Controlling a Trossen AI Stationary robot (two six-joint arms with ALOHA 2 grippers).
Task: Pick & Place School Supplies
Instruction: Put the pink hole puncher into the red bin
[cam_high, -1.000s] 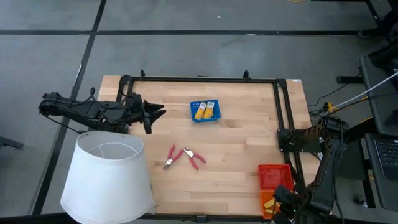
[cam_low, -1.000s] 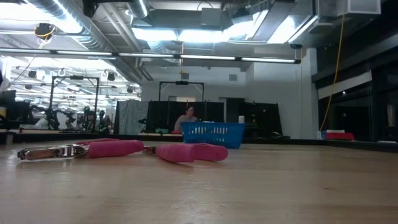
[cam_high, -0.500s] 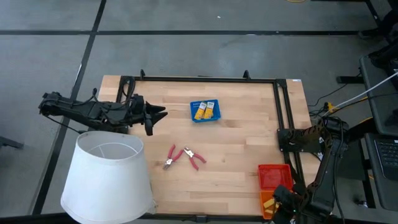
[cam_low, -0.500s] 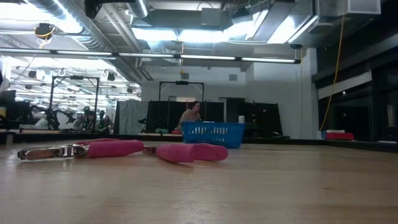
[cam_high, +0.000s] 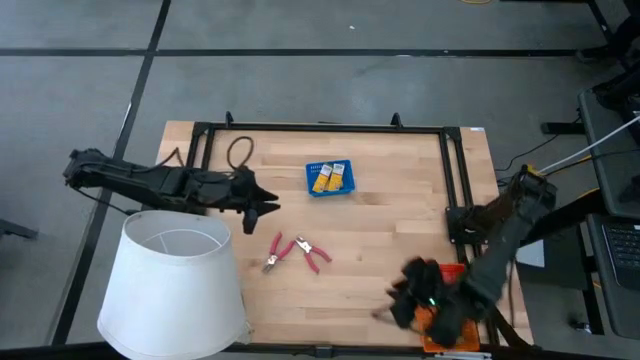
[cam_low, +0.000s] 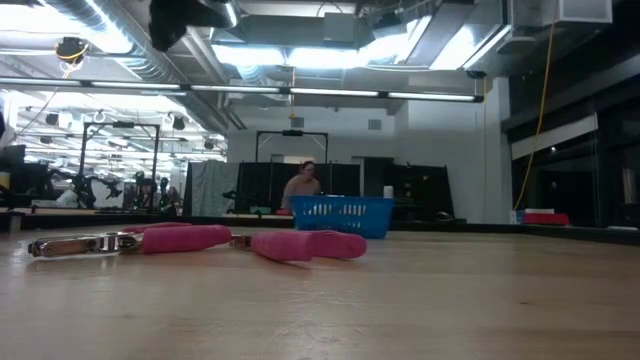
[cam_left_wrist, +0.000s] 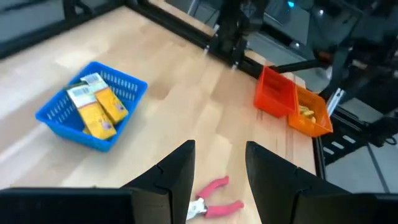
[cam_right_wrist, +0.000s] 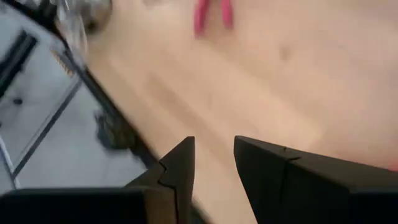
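Red-handled pliers are lying as a pair on the bare wood near the table's middle, and they are what your next reach is turning on. In the high view the left pliers (cam_high: 275, 252) are running on a diagonal, metal nose toward the near-left, handles splayed up toward the far side. The right pliers (cam_high: 313, 253) are slanting the other way, nose at the far-left end, handles trailing toward the near-right. The right pliers' nose is sitting close to the left pliers' handles without clearly touching.

Your left gripper (cam_high: 262, 204) is hovering just on the far-left side of them, much the nearer tool. Its fingers are parted with nothing between them, and in its wrist view one plier handle (cam_left_wrist: 211, 202) is showing right in the gap. So you are looking at a long drop toward the near side, and I judge you are needing a wrist turn so the jaws cross a handle and do not run along it.

Your right gripper (cam_high: 402, 298) is hanging over the near-right part of the table beside the red tray (cam_high: 440, 282), well apart from the pliers. Its fingers are also spread and empty.

Yellow packs (cam_high: 329, 177) are already lying in the blue tray (cam_high: 347, 186) at the far middle. More yellow pieces (cam_left_wrist: 305, 111) are sitting in the orange tray (cam_left_wrist: 314, 122).
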